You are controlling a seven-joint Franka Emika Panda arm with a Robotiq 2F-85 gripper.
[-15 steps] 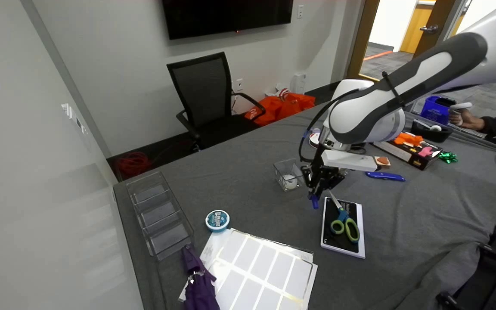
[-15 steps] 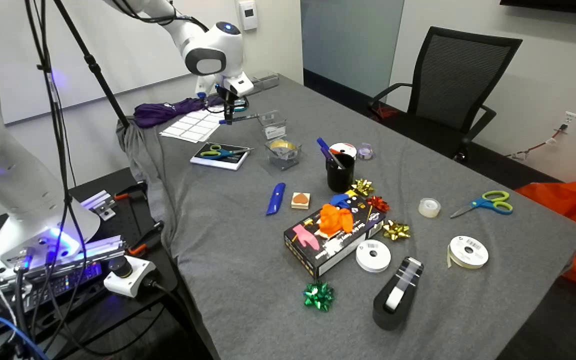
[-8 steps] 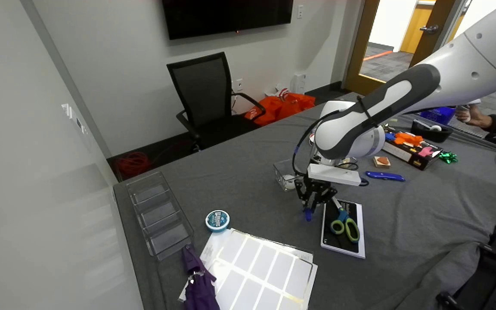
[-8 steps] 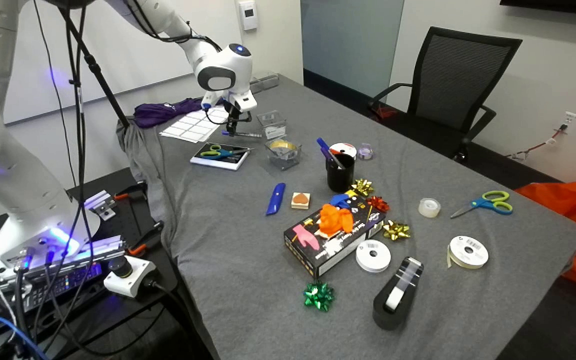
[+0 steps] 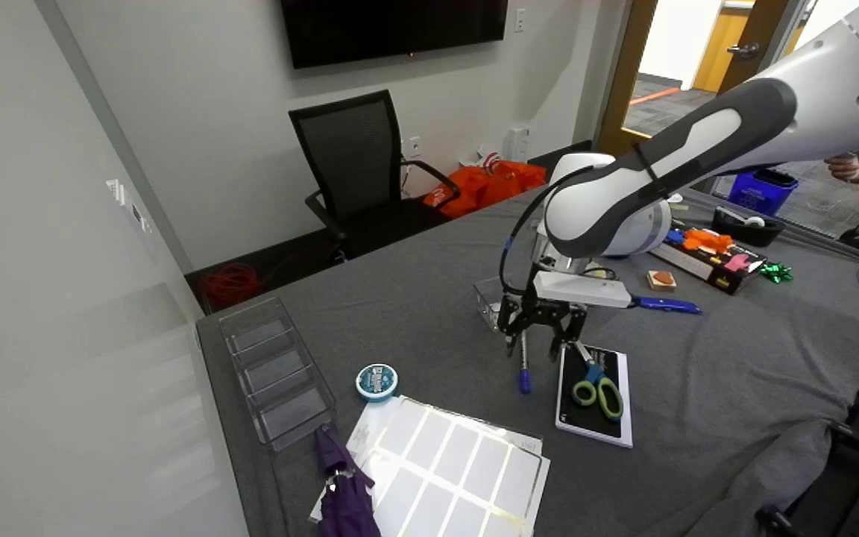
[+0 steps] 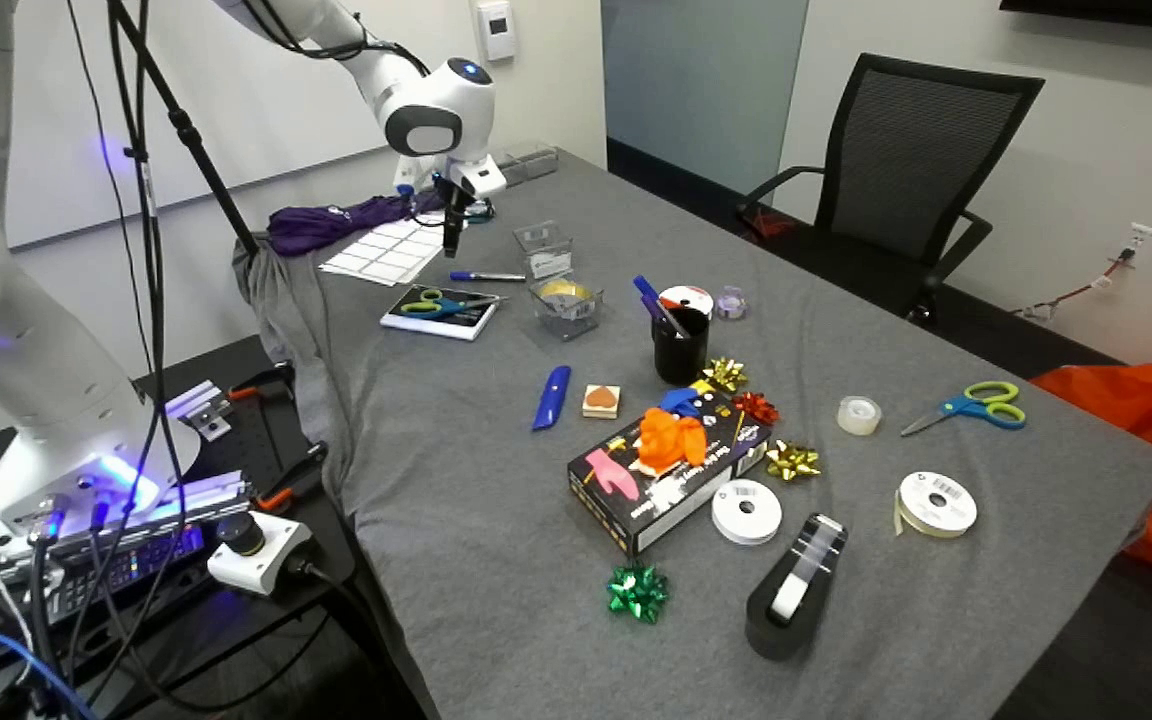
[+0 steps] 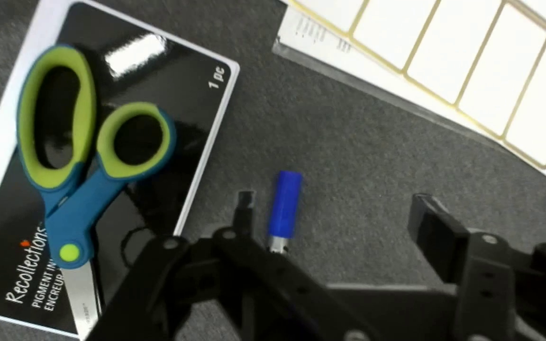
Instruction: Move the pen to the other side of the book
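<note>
My jaws stand wide apart and hold nothing, a little above the pen (image 7: pixel 286 204), whose blue cap shows between them in the wrist view, closer to the jaw on the book side. The pen lies flat on the cloth-covered worktop (image 5: pixel 429 335), roughly alongside the long edge of the book (image 7: pixel 164 210) but apart from it, on the side toward the label sheet (image 7: pixel 424 61). I judge this to be the letting-go step, with backing off cleanly the main thing left; lifting straight up looks safest. The danger is in going sideways first: with the pen off-centre, a small drift could let that nearer jaw clip it, and a slim barrel probably rolls easily. If I close from here, the same jaw would likely meet it first and shove it askew. Drifting toward the book seems worse, since the scissors (image 7: pixel 71 237) lie on its cover with the blade poking past the edge; a snag there could drag them, or the book with them. A knocked pen could also run into the clear box (image 6: pixel 568 325) just beside its plain end in an exterior view.
</note>
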